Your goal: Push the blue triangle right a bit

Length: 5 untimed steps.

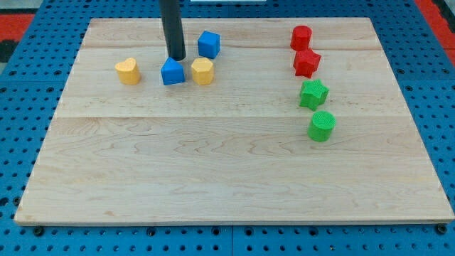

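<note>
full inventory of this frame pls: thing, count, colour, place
blue triangle: 1, blue, upper left, touching or nearly touching the yellow hexagon on its right
blue cube: 1, blue, near the view's top, right of the rod
yellow heart: 1, yellow, far left of the group
yellow hexagon: 1, yellow, right of the triangle
red cylinder: 1, red, upper right
red star: 1, red, below the cylinder
green star: 1, green, below the red star
green cylinder: 1, green, lowest in the right column
wooden board: 1, light wood, on a blue pegboard
my tip: 1, dark rod, just behind the triangle's top edge
</note>
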Motion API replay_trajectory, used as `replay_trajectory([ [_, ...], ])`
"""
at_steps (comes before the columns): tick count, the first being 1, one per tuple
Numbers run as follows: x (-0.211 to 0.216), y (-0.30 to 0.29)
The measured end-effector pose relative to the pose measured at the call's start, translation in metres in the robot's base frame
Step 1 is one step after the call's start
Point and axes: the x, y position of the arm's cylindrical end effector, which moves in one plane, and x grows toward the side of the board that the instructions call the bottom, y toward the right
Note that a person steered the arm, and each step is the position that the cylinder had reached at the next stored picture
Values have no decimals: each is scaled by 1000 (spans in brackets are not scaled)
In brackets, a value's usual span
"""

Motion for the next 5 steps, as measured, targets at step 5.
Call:
replay_trajectory([
  [5,97,-31],
])
